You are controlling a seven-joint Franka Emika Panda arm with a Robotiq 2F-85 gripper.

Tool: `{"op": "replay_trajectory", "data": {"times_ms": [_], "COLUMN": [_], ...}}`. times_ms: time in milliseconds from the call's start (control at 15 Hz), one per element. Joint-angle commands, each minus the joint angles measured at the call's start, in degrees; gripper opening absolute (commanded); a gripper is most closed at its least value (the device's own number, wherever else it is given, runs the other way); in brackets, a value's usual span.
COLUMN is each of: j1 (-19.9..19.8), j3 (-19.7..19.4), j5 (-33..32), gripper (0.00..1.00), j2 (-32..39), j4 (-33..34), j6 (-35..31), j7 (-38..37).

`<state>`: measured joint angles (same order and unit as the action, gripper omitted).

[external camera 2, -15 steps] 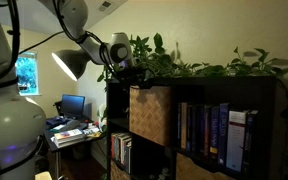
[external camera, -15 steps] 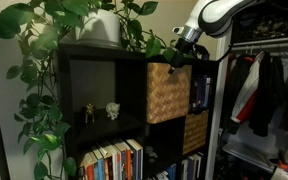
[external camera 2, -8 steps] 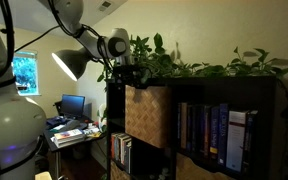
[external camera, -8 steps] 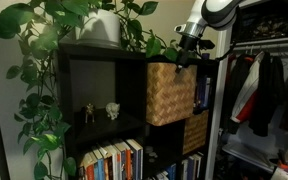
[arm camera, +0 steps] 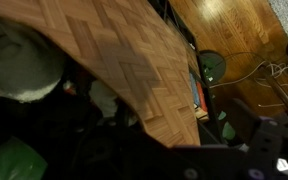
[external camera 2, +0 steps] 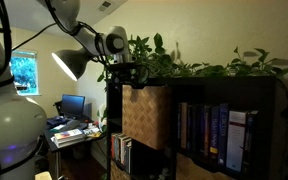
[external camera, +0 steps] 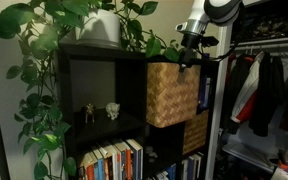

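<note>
Black shelf [external camera: 60, 100] carries a woven basket [external camera: 171, 93], figurines [external camera: 112, 110], books [external camera: 114, 162] and potted plant [external camera: 102, 28].

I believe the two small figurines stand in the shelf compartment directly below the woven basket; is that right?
Not quite. The two small figurines stand in the shelf compartment beside the woven basket, on the same level, not below it. The exterior view that faces the front of the shelf shows this.
</note>
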<state>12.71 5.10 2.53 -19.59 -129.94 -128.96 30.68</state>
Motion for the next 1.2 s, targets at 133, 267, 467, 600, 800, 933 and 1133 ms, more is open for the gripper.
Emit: {"op": "replay_trajectory", "data": {"times_ms": [133, 267, 467, 600, 800, 933, 1133], "j1": [-2.95, -4.42, -6.64, -7.95, -9.07, -10.27, -11.49], "j3": [1.21, 1.49, 1.68, 1.98, 1.55, 1.46, 1.17], "j5": [-6.04, -8.99, -12.65, -15.05, -16.16, -16.71, -16.63], "gripper": [1.0, 1.0, 1.0, 1.0, 1.0, 1.0, 1.0], "j2": [0.24, 0.48, 0.56, 0.75, 0.96, 0.86, 1.94], "j4": [2.17, 3.4, 5.04, 5.36, 6.56, 7.23, 7.89], "j6": [-3.22, -3.18, -2.13, -2.58, -0.8, -0.78, -1.23], "j7": [-13.5, -18.28, -24.42, -28.32, -31.27, -32.61, -34.06]}}
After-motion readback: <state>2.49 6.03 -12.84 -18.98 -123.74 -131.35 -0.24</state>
